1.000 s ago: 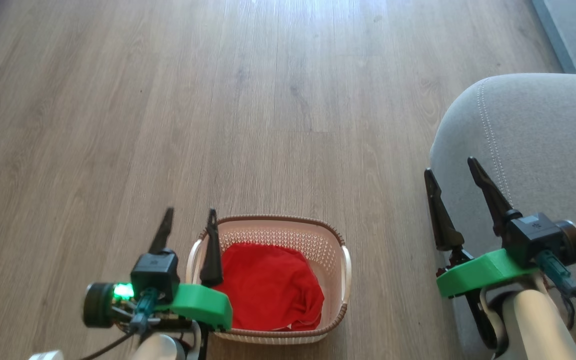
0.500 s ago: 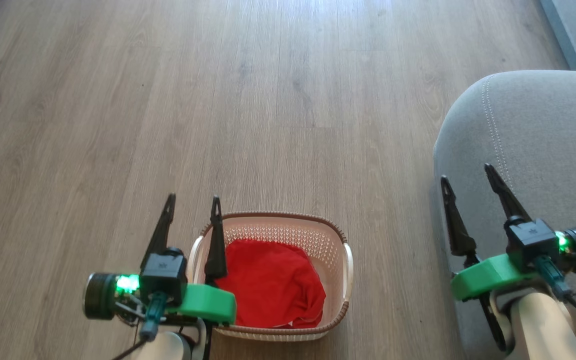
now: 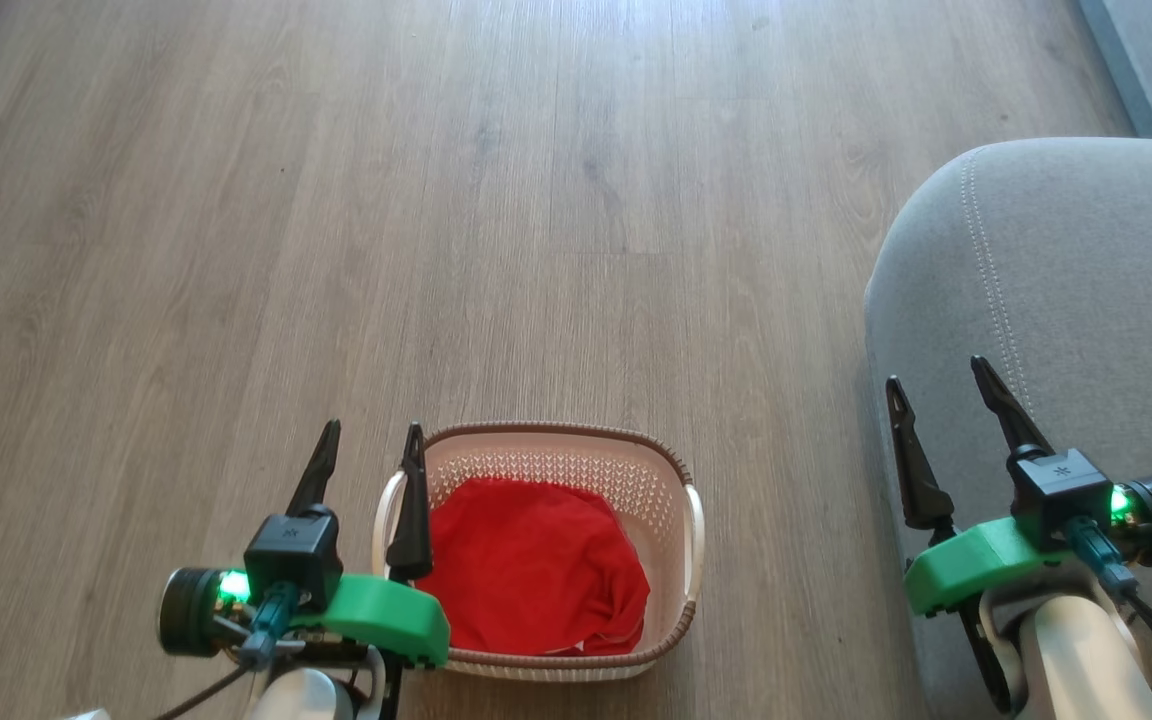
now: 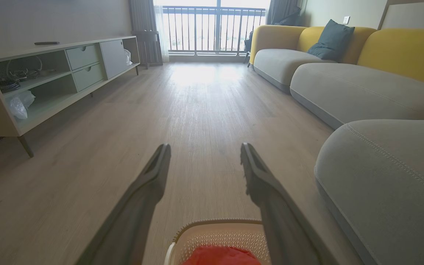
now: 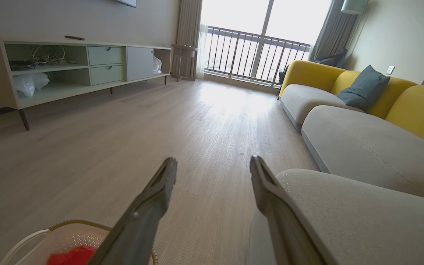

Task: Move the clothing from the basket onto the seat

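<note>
While the clothing [image 3: 531, 570] lies bunched in the basket [image 3: 556, 431], which stands on the floor [image 3: 536, 200] apart from the seat [image 3: 1086, 280], the task looks to be at its first step: reaching in. Both pairs of jaws stand wide open and hold nothing. The left jaws hover at the basket's left rim, the right jaws over the seat's edge. Next, I judge, the left jaws must shift inward over the red heap, dip, and close on a fold.

Head looks down; low wrists look ahead, sharing basket [image 3: 556, 465]
</note>
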Tool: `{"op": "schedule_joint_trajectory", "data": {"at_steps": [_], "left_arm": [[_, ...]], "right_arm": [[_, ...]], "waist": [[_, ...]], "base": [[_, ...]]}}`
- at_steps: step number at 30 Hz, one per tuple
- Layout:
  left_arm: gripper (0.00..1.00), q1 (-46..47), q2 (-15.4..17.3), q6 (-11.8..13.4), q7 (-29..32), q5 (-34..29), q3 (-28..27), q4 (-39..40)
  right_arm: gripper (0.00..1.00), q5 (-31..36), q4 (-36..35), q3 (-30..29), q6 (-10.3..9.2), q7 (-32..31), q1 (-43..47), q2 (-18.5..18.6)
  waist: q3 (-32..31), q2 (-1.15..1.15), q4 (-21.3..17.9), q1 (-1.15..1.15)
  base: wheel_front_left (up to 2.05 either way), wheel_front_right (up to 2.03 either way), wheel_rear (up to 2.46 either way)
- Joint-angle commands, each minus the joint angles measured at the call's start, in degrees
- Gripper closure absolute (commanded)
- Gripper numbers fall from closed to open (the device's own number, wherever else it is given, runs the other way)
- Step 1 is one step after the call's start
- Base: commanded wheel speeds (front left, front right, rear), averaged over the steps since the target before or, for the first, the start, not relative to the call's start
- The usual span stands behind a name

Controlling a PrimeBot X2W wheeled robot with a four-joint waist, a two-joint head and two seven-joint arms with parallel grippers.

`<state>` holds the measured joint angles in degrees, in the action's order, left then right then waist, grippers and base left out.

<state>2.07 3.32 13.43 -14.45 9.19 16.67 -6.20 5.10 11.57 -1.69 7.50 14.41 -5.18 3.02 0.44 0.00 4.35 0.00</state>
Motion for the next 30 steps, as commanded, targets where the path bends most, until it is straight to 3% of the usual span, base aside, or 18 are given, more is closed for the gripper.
{"op": "schedule_joint_trajectory", "data": {"at_steps": [1, 19, 25, 30], "left_arm": [[0.00, 1.5, -0.4, -0.3, -0.5, 0.6, -2.0, 1.6], [0.00, 1.8, -0.4, -0.4, -0.5, 1.0, -1.6, 0.7], [0.00, 4.5, -0.4, -0.9, -0.5, 2.5, -0.2, -2.3], [0.00, 9.7, -0.4, -1.2, -0.5, 2.1, 1.9, -5.8]], "right_arm": [[0.00, -0.6, -2.1, 1.3, -0.01, 0.6, -2.1, -0.1], [0.00, 0.1, -3.3, 1.8, -0.01, 0.6, -2.5, -0.1], [0.00, 1.1, -3.3, 0.3, -0.01, 0.6, -4.4, -0.1], [0.00, 2.3, -3.8, -1.2, -0.01, 0.6, -6.5, 0.6]], "waist": [[0.0, 0.00, -0.1, 0.00], [1.6, 0.00, -1.1, 0.00], [7.9, 0.00, -2.4, 0.00], [16.7, 0.00, -3.3, 0.00]], "base": [[0.00, 0.00, 0.00], [0.00, 0.00, 0.00], [0.00, 0.00, 0.00], [0.00, 0.00, 0.00]]}}
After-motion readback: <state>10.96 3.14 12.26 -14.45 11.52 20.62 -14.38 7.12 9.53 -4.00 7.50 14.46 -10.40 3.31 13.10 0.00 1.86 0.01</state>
